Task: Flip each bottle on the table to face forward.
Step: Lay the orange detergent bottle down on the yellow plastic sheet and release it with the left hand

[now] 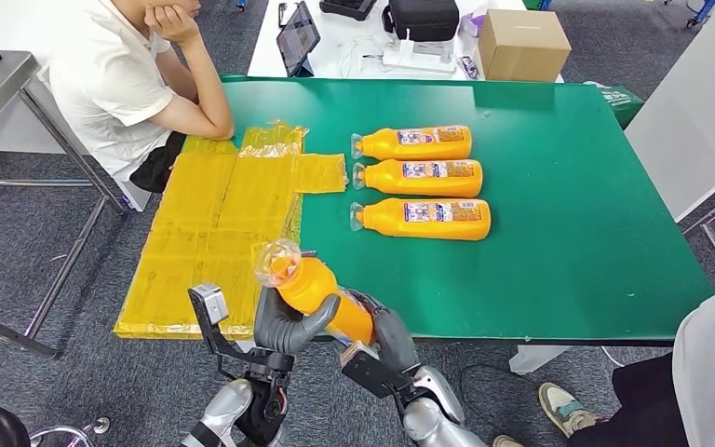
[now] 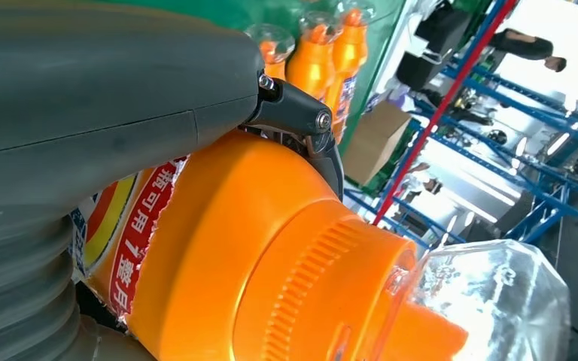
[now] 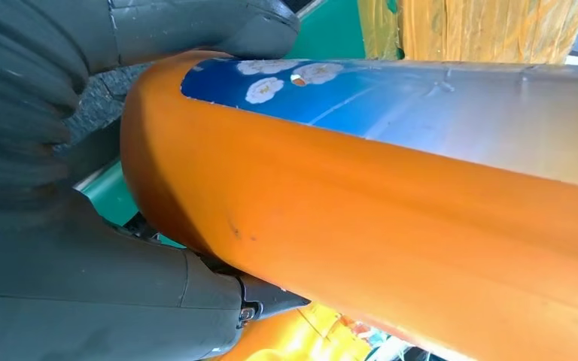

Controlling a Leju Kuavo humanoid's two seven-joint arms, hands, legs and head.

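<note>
**Fourth bottle is hanging past the table's near edge**

Both hands are gripping one orange detergent bottle (image 1: 321, 293) in the air: the left hand (image 1: 289, 321) is wrapping its shoulder near the clear cap (image 1: 277, 261), while the right hand (image 1: 386, 335) is clasping the base end. It is tilting, cap toward the yellow sheets (image 1: 214, 233). A loosening grip during the turn would likely be dropping it to the floor. Three bottles (image 1: 419, 182) are lying on the green table (image 1: 568, 233), labels up.

Your head camera is looking forward and down over the counter (image 1: 559, 186) from high up; both wrist cameras are pressing close on the held bottle (image 1: 321, 296), sharing it.
</note>
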